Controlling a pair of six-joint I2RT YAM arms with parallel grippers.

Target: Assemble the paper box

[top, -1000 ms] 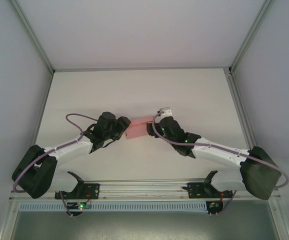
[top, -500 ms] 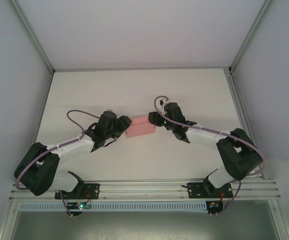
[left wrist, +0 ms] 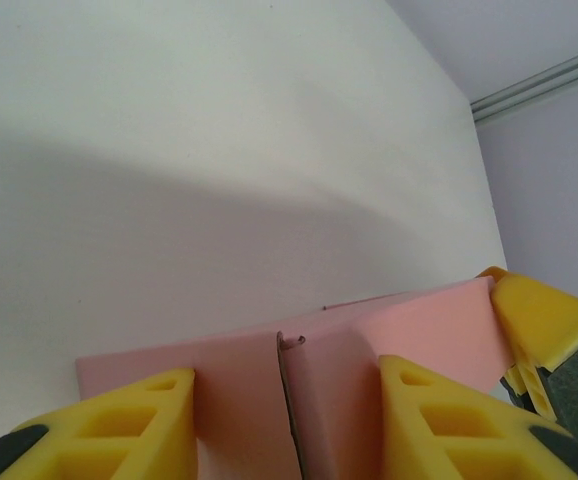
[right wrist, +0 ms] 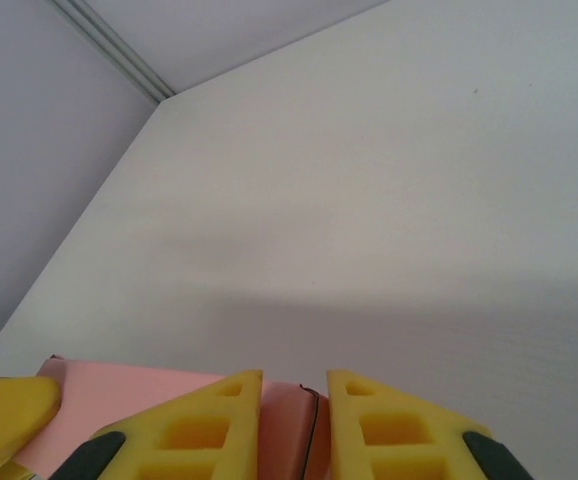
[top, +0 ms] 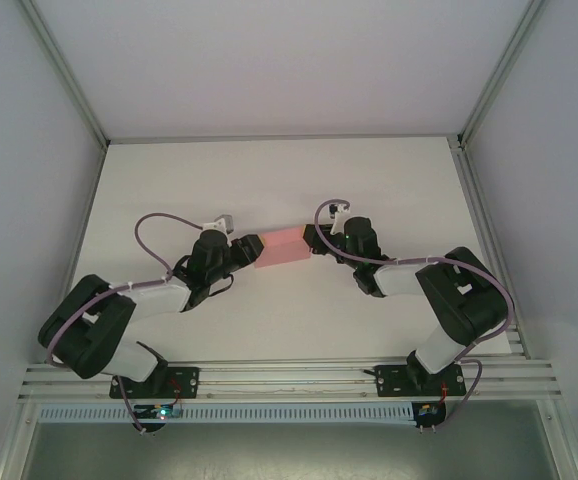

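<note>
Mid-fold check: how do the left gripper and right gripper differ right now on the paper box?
The left gripper has its jaws wide apart over the paper box; the right gripper has them nearly together astride a thin card edge. The left gripper is at the box's left end, the right gripper at its right end. Both sit low at the box, facing each other.

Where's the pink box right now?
In the top view the paper box lies at the middle of the table, between the left claw and the right claw.
</note>
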